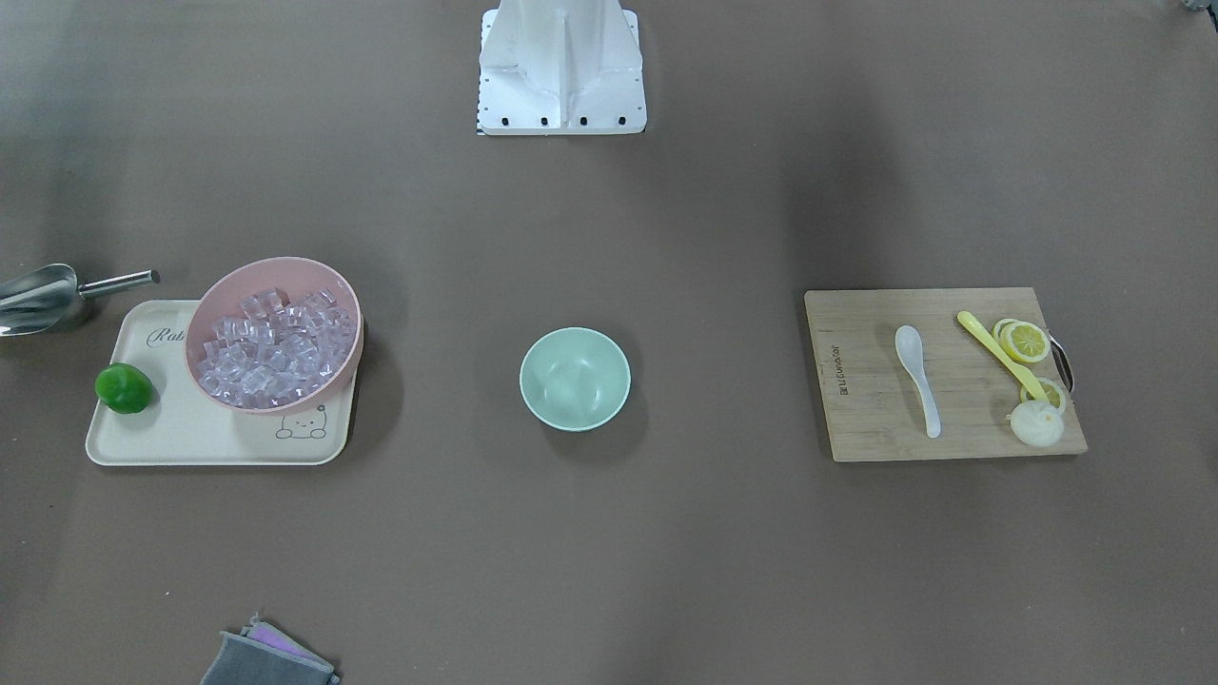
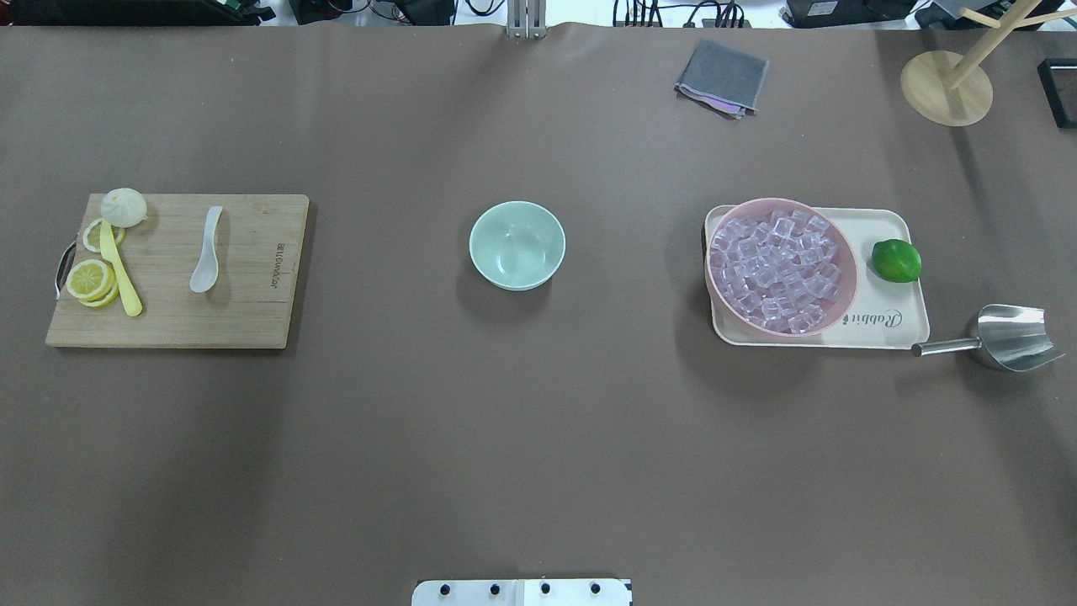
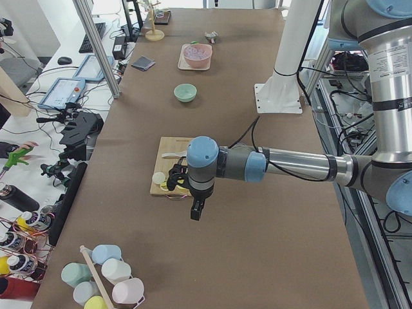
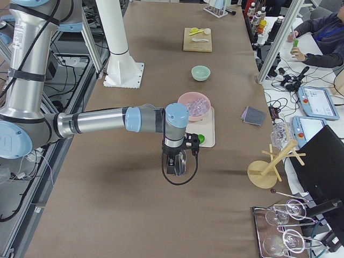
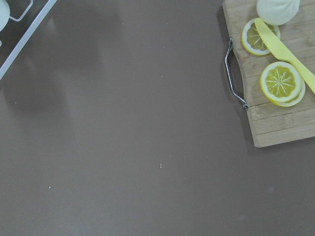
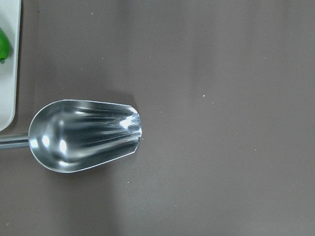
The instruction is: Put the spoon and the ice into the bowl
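Observation:
The white spoon [image 1: 918,381] [image 2: 207,250] lies on a wooden cutting board [image 1: 875,423] [image 2: 244,311]. The mint-green bowl [image 1: 575,379] [image 2: 517,245] stands empty at the table's middle. Clear ice cubes [image 1: 276,347] [image 2: 774,263] fill a pink bowl [image 2: 782,202] on a cream tray [image 2: 900,223]. My left gripper [image 3: 196,211] hangs above the table beside the board's handle end. My right gripper [image 4: 173,169] hangs over the steel scoop [image 6: 83,135], near the tray. Both show only in the side views, so I cannot tell whether they are open or shut.
A yellow utensil [image 2: 120,269], lemon slices [image 5: 280,81] and a white bun [image 2: 124,206] share the board. A lime [image 2: 896,260] sits on the tray. A grey cloth [image 2: 722,77] and a wooden rack [image 2: 947,84] stand at the far edge.

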Robot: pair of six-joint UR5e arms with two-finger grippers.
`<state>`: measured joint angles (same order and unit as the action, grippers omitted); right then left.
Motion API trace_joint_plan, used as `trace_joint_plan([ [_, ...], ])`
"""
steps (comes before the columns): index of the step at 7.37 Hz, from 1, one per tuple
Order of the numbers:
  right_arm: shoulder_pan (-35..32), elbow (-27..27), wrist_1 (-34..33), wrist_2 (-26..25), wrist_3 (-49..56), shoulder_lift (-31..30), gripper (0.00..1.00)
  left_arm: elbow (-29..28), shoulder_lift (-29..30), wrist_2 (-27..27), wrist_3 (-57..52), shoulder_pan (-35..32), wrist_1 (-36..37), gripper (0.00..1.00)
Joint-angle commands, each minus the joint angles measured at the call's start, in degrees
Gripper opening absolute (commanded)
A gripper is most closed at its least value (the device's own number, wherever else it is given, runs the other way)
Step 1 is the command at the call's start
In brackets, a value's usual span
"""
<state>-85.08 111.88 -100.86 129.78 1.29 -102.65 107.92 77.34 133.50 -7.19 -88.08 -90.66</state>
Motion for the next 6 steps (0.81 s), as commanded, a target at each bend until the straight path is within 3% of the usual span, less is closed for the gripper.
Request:
trace_joint_plan([
  [1, 0.0, 0.0, 0.0, 0.0, -0.1, 0.0, 1.00, 0.1, 0.1, -0.1, -0.2, 0.1, -0.6, 0.99],
  [3, 0.0, 0.1, 0.3, 0.6, -0.1, 0.0, 1.00, 0.0, 0.5, -0.1, -0.2, 0.2, -0.6, 0.99],
  [6, 0.0, -0.2, 10.9, 7.5, -0.2, -0.7, 1.00, -0.2, 2.9, 0.1, -0.2, 0.2, -7.4, 0.99],
])
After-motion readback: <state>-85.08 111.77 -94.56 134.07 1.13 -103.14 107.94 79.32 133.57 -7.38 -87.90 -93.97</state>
